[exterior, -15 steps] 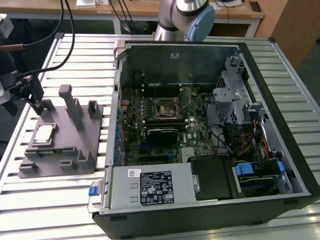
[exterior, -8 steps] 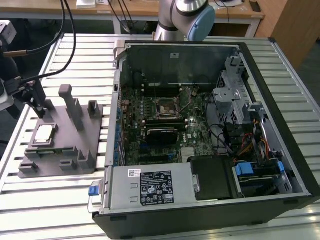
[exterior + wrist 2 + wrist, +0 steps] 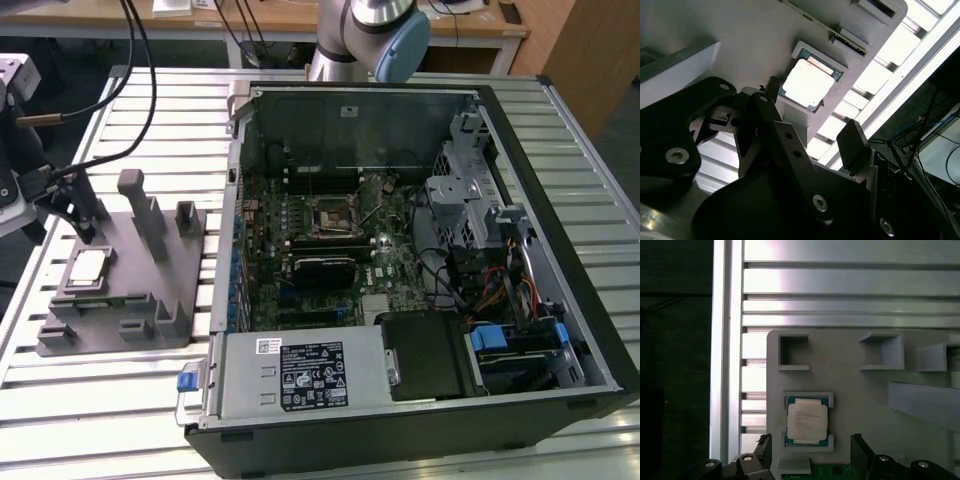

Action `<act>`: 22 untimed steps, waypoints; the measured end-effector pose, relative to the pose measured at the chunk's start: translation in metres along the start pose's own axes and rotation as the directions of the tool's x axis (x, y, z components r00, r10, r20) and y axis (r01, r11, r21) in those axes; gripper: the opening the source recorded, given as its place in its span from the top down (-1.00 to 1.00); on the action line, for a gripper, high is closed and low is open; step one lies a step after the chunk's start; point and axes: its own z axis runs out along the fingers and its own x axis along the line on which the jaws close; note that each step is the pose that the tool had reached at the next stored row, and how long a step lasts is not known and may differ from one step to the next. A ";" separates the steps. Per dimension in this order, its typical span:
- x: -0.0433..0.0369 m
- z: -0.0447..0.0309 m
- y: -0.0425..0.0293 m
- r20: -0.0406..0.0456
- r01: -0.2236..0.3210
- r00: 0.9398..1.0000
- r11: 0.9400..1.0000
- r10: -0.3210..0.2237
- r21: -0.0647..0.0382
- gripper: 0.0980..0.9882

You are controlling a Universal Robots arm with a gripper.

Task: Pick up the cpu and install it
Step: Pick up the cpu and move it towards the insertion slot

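My end effector [image 3: 810, 442] hangs over the grey holder tray [image 3: 855, 385], its fingers spread wide and gripping nothing. The cpu [image 3: 807, 421] lies flat in a square recess of that tray (silver plate up), under the gap between my fingers and apart from them. The tray sits on the slatted desk [image 3: 100, 400]. An open computer case [image 3: 350, 445] stands just beside the tray.

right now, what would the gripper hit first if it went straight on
Probably the cpu, seated in the grey holder tray: the open gripper points at it. Depth is unclear, so it might meet the tray first.
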 end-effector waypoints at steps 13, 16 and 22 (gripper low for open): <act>-0.0009 0.0226 -0.0011 0.000 0.000 1.000 1.000 0.000 0.000 -0.41; -0.0009 0.0279 -0.0014 0.000 0.000 1.000 1.000 0.000 0.000 -0.41; -0.0009 0.0383 -0.0019 0.000 0.000 1.000 1.000 0.000 0.000 -0.41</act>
